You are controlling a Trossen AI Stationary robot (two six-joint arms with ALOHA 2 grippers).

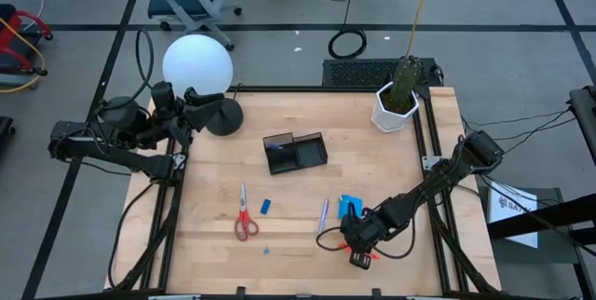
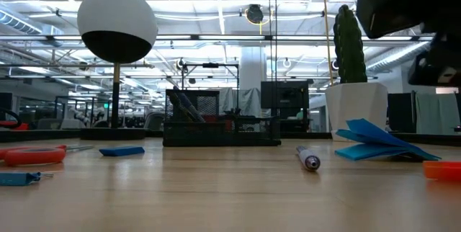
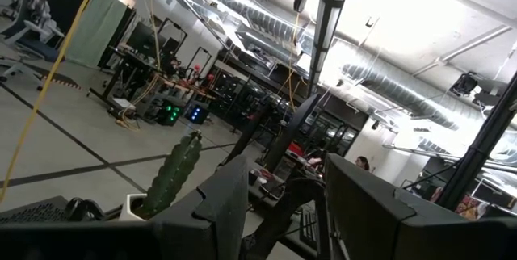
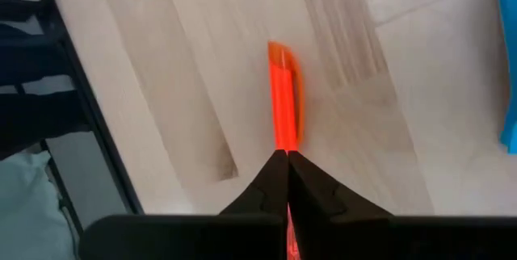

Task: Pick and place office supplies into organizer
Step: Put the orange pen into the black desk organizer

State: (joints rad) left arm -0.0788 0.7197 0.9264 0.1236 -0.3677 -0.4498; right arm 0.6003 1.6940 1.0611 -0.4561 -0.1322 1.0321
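The right hand (image 1: 358, 255) is shut but empty, low over an orange pen (image 4: 282, 98) on the worktop (image 1: 298, 197); the left hand (image 3: 283, 211), parted and empty, waits beside the lamp (image 1: 197, 65).

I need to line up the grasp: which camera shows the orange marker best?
The right wrist view: the orange marker fills the middle, lying below the right claw. The high view shows only orange slivers beside that claw. The low view catches one end. The left wrist view misses it.
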